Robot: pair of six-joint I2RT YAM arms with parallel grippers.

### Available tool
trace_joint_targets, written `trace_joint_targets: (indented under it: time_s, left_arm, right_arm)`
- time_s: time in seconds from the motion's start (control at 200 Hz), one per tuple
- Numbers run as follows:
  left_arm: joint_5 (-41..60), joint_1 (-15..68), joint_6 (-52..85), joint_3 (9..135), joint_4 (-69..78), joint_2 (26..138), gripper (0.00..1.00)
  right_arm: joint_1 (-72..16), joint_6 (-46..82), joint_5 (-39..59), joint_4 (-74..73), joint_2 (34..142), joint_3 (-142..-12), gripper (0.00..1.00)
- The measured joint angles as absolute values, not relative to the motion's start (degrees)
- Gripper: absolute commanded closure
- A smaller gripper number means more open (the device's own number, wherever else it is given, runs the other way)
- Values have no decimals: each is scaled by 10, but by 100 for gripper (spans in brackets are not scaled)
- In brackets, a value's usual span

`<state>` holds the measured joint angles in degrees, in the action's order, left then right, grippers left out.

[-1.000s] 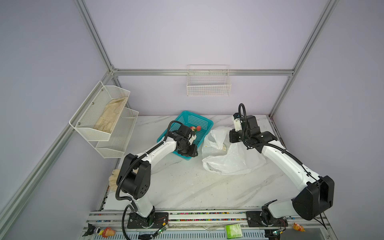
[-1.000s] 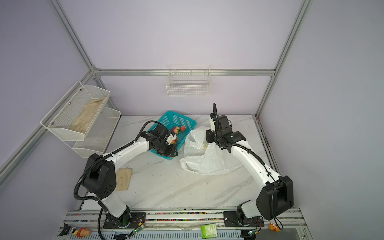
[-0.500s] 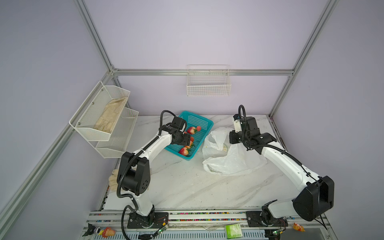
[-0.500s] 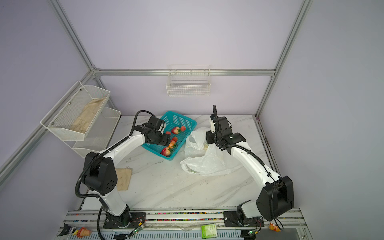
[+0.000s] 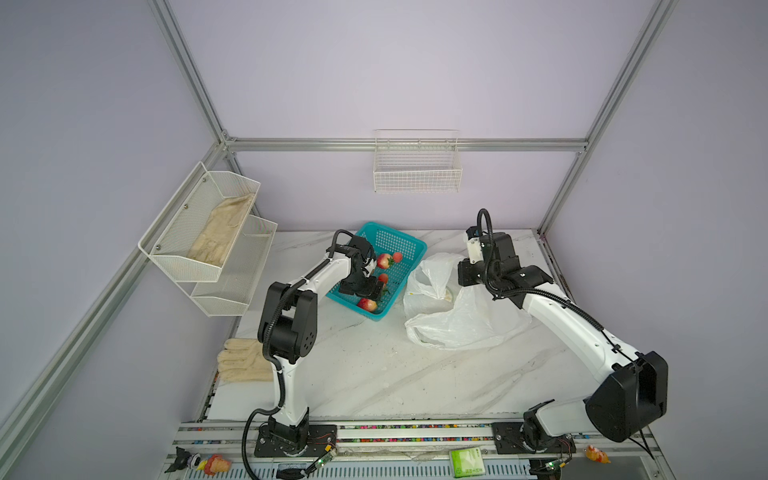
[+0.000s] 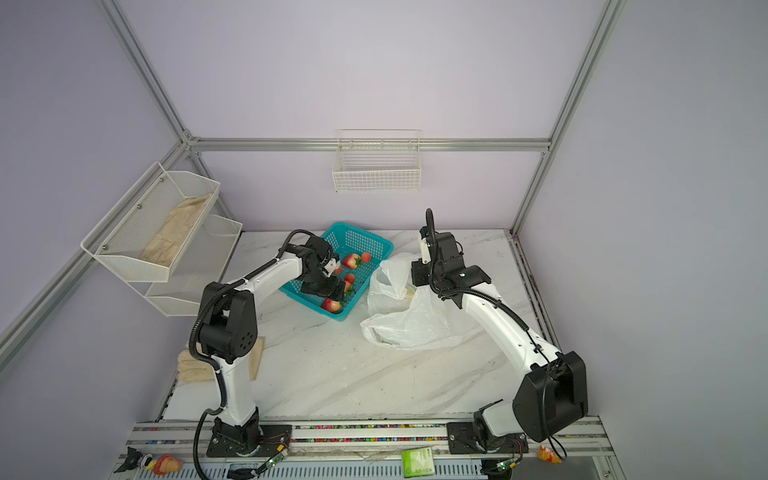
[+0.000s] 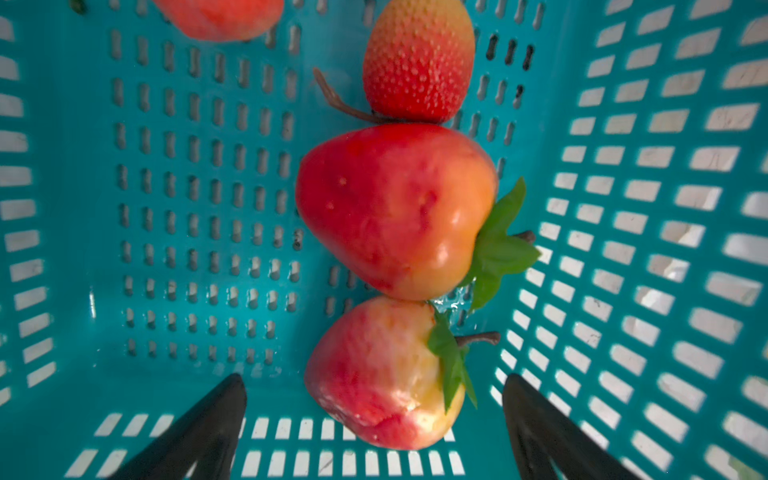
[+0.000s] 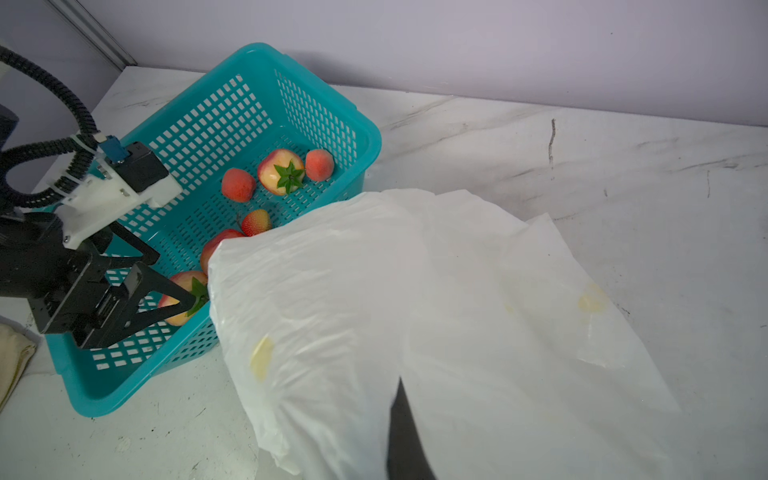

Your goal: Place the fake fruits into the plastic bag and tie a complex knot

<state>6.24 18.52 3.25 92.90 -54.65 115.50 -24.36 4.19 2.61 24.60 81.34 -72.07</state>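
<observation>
From my station, the left arm rises from its base at the front rail and folds at the elbow. It then reaches forward across the bench point(image 5: 374, 374), with its wrist tipped down into the teal basket point(image 5: 409, 245). The left tool point(image 7: 374, 382) is released, its two dark fingers point(image 7: 216, 415) spread wide above the basket floor. The right arm stretches from the right end of the rail, its forearm slanting toward the rear and its wrist hanging over the raised mouth of the plastic bag point(image 5: 457, 320).

I can only make out one dark finger of the right tool point(image 8: 403, 436) in the right wrist view, because the white film drapes over the rest. It is clenched, and the bag's edge stands lifted off the bench at that spot, so I read it as grasping the plastic bag. In that same view the bag also covers part of two fruits. In both top views the left tool hides part of the basket's contents. Two fruits are cut off at the edge of the left wrist view.

All six fake fruits point(image 8: 282, 170) lie inside the basket. Three sit in a touching row, and the palest one point(image 7: 382, 374) lies between the spread left fingers with a gap on either side. The bag rests on the bench just beside the basket, its open mouth turned toward it.
</observation>
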Motion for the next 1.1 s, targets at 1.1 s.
trace_joint_targets:
  time_s: [1.1]
  left_arm:
    - [-4,192,35,976,-608,1220,35]
  right_arm:
    - [-244,42,39,246,832,-721,100]
